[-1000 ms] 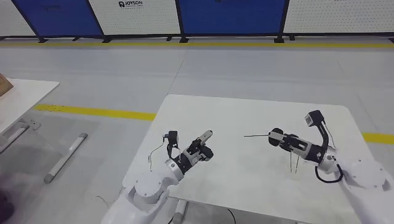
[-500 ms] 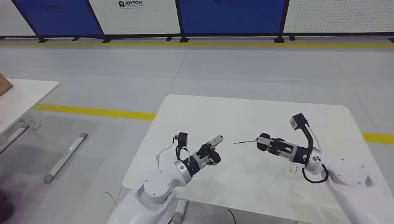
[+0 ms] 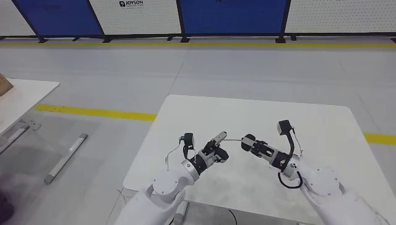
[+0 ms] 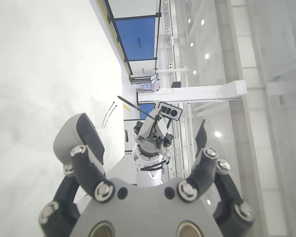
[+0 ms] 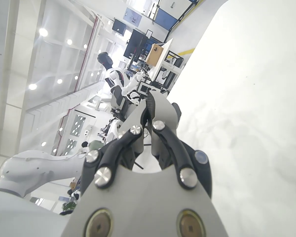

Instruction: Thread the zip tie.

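A thin black zip tie [image 3: 235, 140] is held level above the white table [image 3: 260, 110]. My right gripper [image 3: 249, 142] is shut on one end of it. The free tip points at my left gripper [image 3: 218, 146], which is open and holds nothing. In the left wrist view the zip tie [image 4: 133, 106] sticks out of the right gripper [image 4: 151, 127], in line with the gap of my left gripper [image 4: 143, 120] but still beyond its fingers [image 4: 82, 134]. In the right wrist view my right gripper [image 5: 148, 99] has its fingers pressed together.
Two more loose zip ties [image 4: 109, 114] lie flat on the table beneath the right arm. The table's near edge [image 3: 185, 191] runs just below both arms. A second white table [image 3: 25, 95] stands at the far left.
Both arms have moved toward each other over the table's middle. The right gripper carried the zip tie leftward, and its tip now nearly reaches the open left gripper.
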Controlling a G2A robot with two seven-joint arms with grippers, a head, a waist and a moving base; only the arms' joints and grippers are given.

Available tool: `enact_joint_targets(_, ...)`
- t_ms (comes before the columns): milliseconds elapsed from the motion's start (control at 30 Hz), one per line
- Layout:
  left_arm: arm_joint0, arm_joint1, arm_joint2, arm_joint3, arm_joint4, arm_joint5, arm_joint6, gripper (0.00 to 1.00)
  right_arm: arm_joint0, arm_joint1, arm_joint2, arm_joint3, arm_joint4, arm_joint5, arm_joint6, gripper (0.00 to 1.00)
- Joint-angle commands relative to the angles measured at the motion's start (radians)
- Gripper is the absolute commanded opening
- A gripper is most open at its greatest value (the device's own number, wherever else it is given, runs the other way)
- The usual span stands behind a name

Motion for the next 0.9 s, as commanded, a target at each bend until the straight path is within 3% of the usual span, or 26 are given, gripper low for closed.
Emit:
enact_joint_targets(0,0.000,0.000,0.000,0.000,0.000,0.000,0.000,1.00,0.000,0.000,0.000,0.000,0.000,0.000,0.000,0.00)
enact_joint_targets(167,0.000,0.000,0.000,0.000,0.000,0.000,0.000,1.00,0.000,0.000,0.000,0.000,0.000,0.000,0.000,0.00)
enact_joint_targets(233,0.004,-0.003,0.000,-0.001,-0.001,-0.031,0.036,1.00,0.000,0.000,0.000,0.000,0.000,0.000,0.000,0.00)
enact_joint_targets(400,-0.006,-0.014,0.033,0.010,-0.024,-0.056,0.088,1.00,0.000,0.000,0.000,0.000,0.000,0.000,0.000,0.00)
enact_joint_targets(500,-0.034,-0.020,0.053,0.025,-0.048,-0.019,0.099,1.00,0.000,0.000,0.000,0.000,0.000,0.000,0.000,0.00)
enact_joint_targets(867,-0.034,-0.020,0.053,0.025,-0.048,-0.019,0.099,1.00,0.000,0.000,0.000,0.000,0.000,0.000,0.000,0.00)
